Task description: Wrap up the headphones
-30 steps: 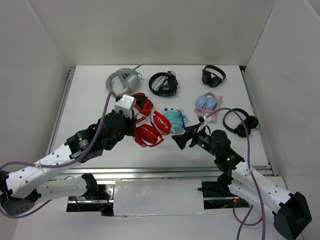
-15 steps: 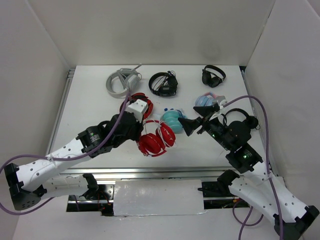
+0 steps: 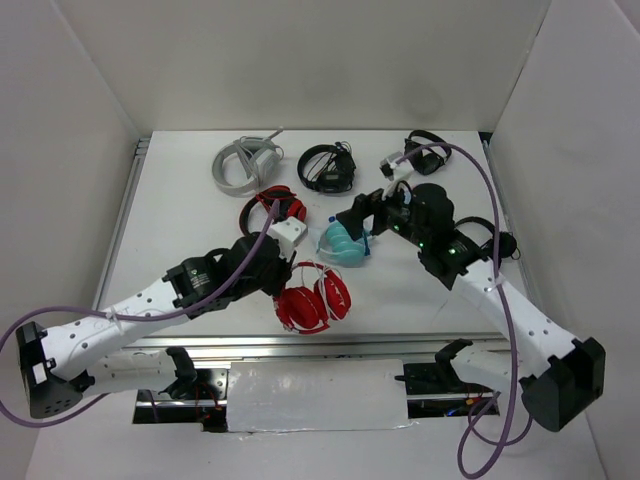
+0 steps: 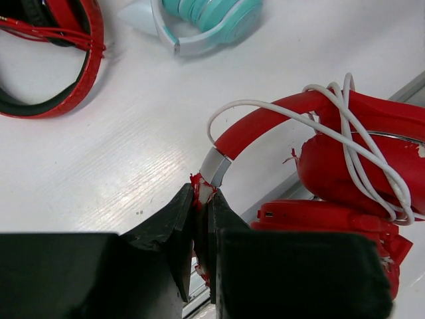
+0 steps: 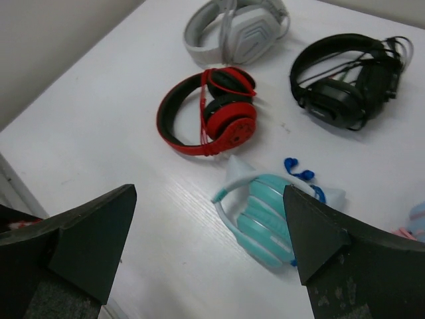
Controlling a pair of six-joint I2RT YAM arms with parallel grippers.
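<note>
The glossy all-red headphones (image 3: 313,297) hang in the air near the table's front edge, their thin white cable (image 4: 358,149) wound over the headband and an earcup. My left gripper (image 3: 286,274) is shut on the end of their headband (image 4: 202,193), close beside the silver hinge. In the left wrist view the red earcups (image 4: 362,169) fill the right side. My right gripper (image 3: 352,215) is open and empty, raised above the teal pair (image 5: 275,212), far from the red headphones.
The teal headphones (image 3: 345,243) lie mid-table with red-and-black hoop headphones (image 3: 272,208) left of them. Grey (image 3: 245,162) and black (image 3: 328,168) pairs lie at the back, another black pair (image 3: 426,150) at back right. The metal front rail (image 3: 300,345) runs just below the red headphones.
My left gripper has carried the red headphones toward the front edge. My right arm has swung back and up, and now hovers open over the teal pair.
</note>
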